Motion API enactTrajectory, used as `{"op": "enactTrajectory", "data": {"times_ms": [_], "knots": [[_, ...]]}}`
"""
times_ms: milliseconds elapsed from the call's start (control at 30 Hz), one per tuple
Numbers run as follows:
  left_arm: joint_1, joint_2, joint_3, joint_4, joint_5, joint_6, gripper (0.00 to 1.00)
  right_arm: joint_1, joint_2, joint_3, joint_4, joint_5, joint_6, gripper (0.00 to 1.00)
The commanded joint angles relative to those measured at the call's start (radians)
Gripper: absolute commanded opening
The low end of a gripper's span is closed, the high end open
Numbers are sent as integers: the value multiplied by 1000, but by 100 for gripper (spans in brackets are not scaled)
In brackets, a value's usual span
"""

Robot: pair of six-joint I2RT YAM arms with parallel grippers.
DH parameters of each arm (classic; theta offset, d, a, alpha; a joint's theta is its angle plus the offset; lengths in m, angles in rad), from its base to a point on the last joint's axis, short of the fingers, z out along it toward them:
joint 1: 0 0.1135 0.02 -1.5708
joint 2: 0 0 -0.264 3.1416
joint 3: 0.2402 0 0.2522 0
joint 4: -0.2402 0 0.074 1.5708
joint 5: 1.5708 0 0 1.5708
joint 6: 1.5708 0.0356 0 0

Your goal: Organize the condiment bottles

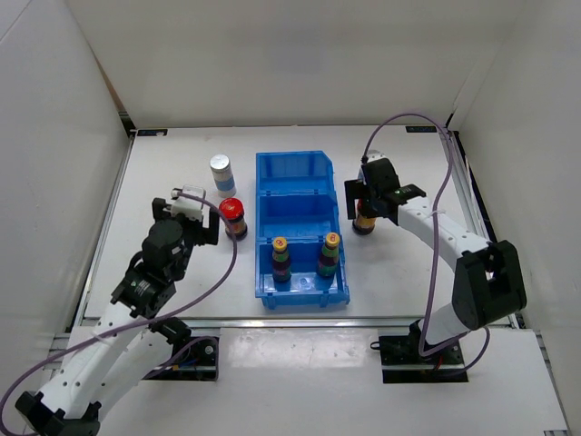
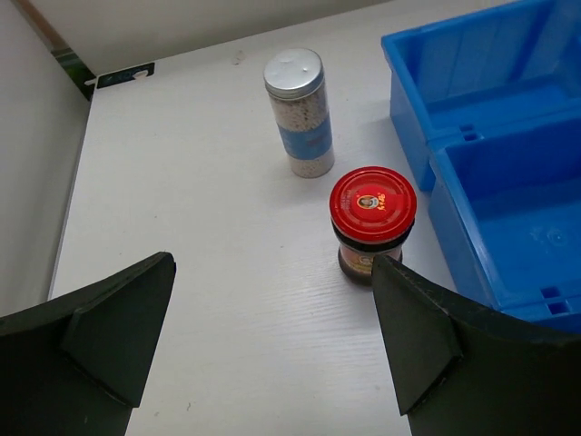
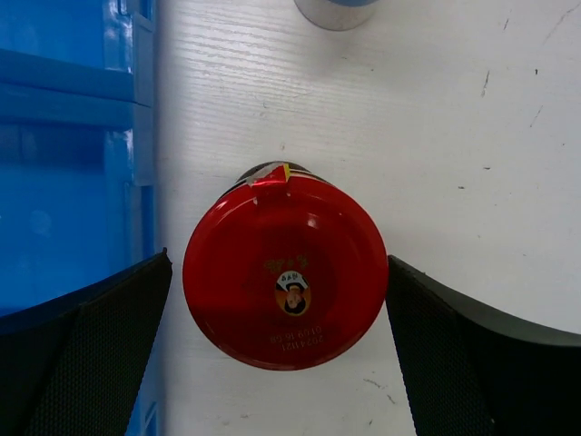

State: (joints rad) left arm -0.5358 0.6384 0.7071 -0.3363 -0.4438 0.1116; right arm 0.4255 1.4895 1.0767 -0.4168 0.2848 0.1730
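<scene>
A blue plastic compartment bin (image 1: 295, 218) holds two slim green-labelled, yellow-capped bottles (image 1: 280, 257) (image 1: 329, 254) upright in its nearest compartment. Left of the bin stand a white-and-blue bottle with a silver lid (image 2: 298, 113) and a dark glass jar with a red cap (image 2: 372, 222). The left gripper (image 2: 272, 272) hangs near that jar, jaws wide apart and empty. Right of the bin, the right gripper (image 3: 280, 272) straddles the second red-capped dark jar (image 3: 286, 300), jaws spread and not clamped. The edge of another silver-lidded bottle (image 3: 334, 9) shows on the same side.
</scene>
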Motion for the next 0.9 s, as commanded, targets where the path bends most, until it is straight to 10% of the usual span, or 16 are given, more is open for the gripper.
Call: {"op": "enactTrajectory", "data": {"times_ms": [0, 433, 867], "knots": [[3, -52, -34, 74, -65, -33, 100, -8, 18, 46, 16, -4, 19, 100], [3, -42, -86, 128, -76, -78, 100, 31, -70, 192, -89, 63, -49, 38], [3, -32, -95, 128, -94, -87, 100, 165, -92, 456, -143, -165, -145, 24]]}}
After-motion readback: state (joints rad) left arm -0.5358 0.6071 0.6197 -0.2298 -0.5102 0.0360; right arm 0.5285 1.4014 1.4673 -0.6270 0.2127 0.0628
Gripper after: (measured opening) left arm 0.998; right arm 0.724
